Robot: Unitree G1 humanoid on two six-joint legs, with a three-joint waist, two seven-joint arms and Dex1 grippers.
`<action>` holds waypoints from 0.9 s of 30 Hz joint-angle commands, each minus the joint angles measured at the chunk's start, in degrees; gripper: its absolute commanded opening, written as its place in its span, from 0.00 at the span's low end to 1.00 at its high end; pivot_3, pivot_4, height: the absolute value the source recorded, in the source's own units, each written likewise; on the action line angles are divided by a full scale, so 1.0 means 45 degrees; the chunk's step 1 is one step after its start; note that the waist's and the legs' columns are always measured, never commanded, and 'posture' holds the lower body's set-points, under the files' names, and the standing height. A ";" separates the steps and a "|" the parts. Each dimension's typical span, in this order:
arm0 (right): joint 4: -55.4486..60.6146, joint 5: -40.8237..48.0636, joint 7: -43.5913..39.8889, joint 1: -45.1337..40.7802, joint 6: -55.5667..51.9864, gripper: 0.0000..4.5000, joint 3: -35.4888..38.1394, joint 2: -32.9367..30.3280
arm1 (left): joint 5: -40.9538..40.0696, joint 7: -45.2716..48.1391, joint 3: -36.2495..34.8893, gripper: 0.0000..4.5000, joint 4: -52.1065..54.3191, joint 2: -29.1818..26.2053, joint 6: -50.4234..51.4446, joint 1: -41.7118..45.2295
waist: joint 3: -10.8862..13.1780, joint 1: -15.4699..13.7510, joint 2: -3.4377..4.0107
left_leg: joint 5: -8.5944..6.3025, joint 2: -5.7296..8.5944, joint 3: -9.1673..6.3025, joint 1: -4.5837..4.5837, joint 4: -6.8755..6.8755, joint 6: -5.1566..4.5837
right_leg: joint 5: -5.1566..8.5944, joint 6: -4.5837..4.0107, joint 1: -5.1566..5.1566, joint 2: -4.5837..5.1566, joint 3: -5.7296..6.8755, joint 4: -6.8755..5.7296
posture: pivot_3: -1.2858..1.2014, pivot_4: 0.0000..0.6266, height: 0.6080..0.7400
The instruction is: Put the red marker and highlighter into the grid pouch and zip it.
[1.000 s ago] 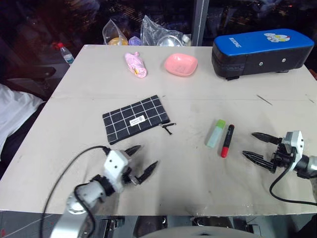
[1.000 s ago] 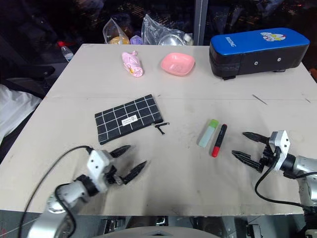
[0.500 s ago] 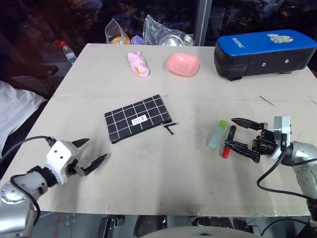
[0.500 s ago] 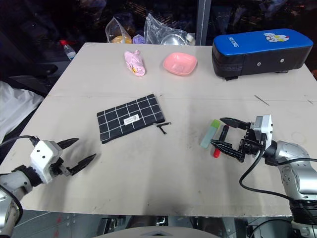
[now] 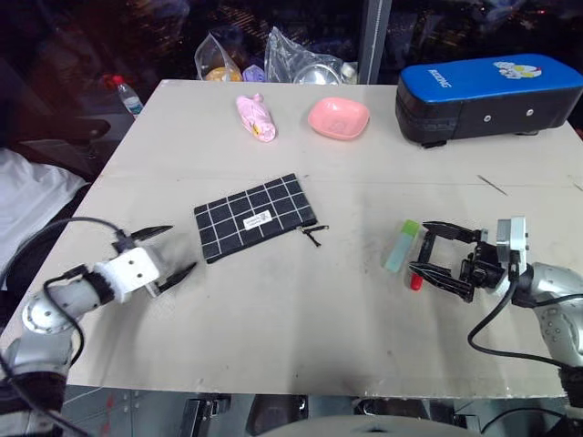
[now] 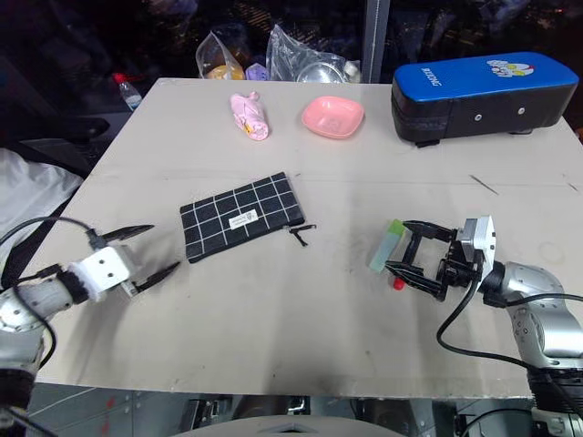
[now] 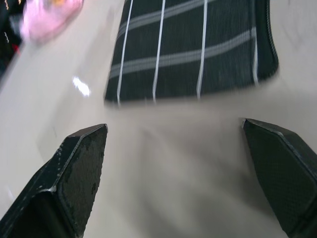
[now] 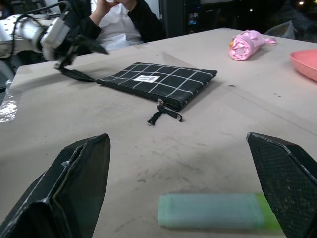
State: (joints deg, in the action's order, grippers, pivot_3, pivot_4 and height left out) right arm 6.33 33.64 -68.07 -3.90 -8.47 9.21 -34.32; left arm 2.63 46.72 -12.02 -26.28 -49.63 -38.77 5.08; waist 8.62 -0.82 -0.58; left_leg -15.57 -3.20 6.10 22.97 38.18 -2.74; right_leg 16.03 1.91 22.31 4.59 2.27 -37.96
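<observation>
Right hand [image 5: 435,255]: released, fingers spread either side of the red marker [image 5: 415,281] on the worktop [image 5: 301,309], nothing grasped.
Left hand [image 5: 162,252]: released, empty, just beside the grid pouch [image 5: 254,217].
Highlighter [image 5: 400,245]: lying flat, touching or just beside the marker.
Pouch: flat, zipper looks shut.
Step, as I judge it: reaching for the pouch with the left hand.
Next move: I clench the left hand on the pouch's end; pouch needs unzipping first.

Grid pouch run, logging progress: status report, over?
Both jaws open, nothing held. Right gripper straddles red marker, highlighter beside it. Left gripper near grid pouch, zipper shut. Nothing in the way.
</observation>
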 commanded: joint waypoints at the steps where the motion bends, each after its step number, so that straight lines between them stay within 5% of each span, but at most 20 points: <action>1: 0.0180 0.0049 0.0037 0.0020 0.0289 0.99 0.0181 0.0030 | 0.1185 -0.0724 0.0978 0.99 -0.0500 0.0039 -0.1445 0.0927 | -0.0001 0.0019 -0.0002 | 0.0001 0.0003 0.0001 0.0003 0.0001 0.0000 | -0.0001 0.0001 -0.0002 0.0002 0.0003 0.0002 | 0.52 0.24 1.00; 27: 0.0368 0.0030 0.0504 0.0408 0.0540 0.99 0.0355 0.0029 | 0.4620 -0.5842 0.2867 0.99 -0.1306 0.0513 -0.5465 0.3311 | 0.0004 0.0113 -0.0011 | 0.0029 -0.0014 0.0072 0.0008 0.0030 -0.0053 | -0.0034 0.0078 0.0001 -0.0154 0.0028 -0.0018 | 0.52 0.24 1.00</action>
State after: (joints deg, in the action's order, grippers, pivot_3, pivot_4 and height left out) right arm 6.28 33.11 -65.85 -1.64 -7.11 9.50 -34.04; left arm 22.89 22.31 0.80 -34.00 -46.67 -61.99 19.28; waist 8.64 -0.31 -0.63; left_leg -15.44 -3.26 6.43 23.00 38.31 -2.98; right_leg 15.87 2.27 22.31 3.90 2.40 -38.04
